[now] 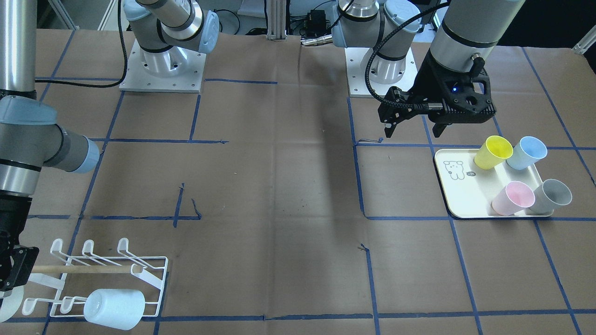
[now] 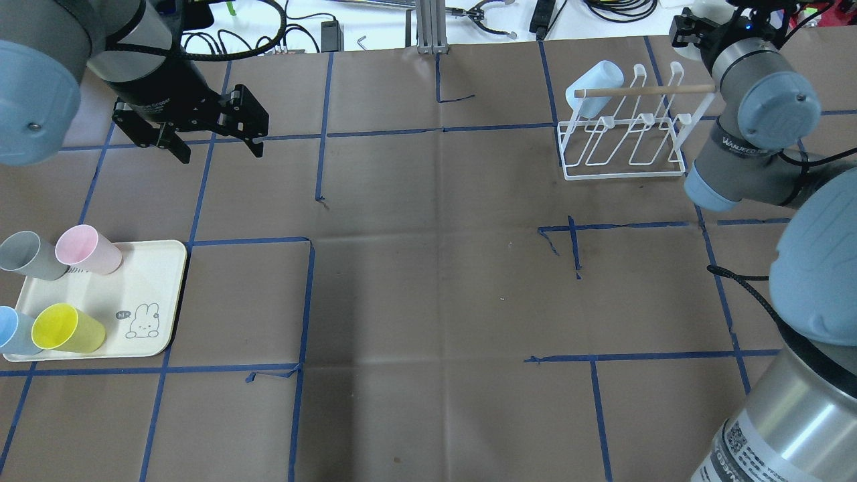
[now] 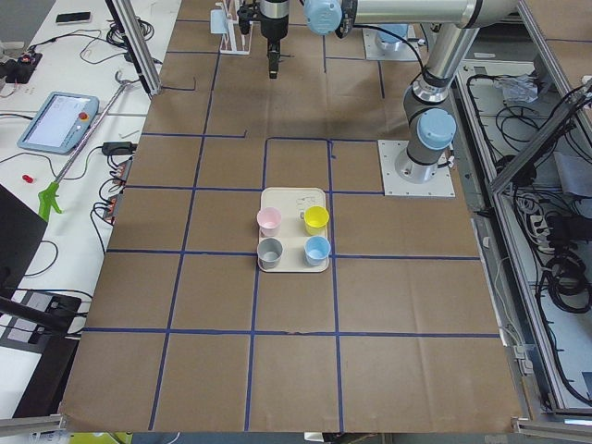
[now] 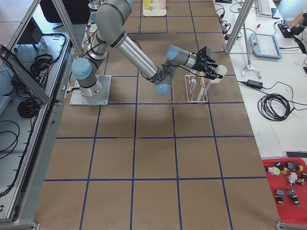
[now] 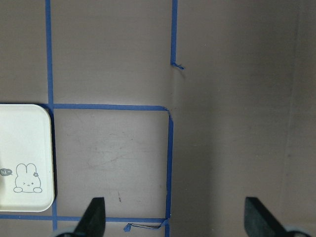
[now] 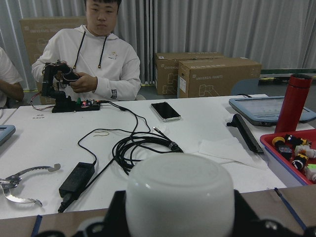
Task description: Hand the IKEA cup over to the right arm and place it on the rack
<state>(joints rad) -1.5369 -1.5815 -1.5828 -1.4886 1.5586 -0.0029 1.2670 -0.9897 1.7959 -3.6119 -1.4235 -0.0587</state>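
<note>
My right gripper (image 2: 696, 23) is at the far right end of the white wire rack (image 2: 626, 175), level with its wooden rod (image 2: 643, 89). It is shut on a white cup (image 6: 178, 190), whose base fills the right wrist view; the cup's edge also shows in the front view (image 1: 9, 304). A pale blue-white cup (image 2: 592, 84) hangs on the rack's other end and also shows in the front view (image 1: 114, 308). My left gripper (image 2: 211, 144) is open and empty above the table, beyond the tray.
A cream tray (image 2: 150, 268) with a rabbit drawing holds a yellow (image 2: 67, 328), a blue (image 2: 13, 331), a pink (image 2: 87, 249) and a grey cup (image 2: 27, 254). Blue tape lines cross the brown table. Operators and cables are beyond the far edge.
</note>
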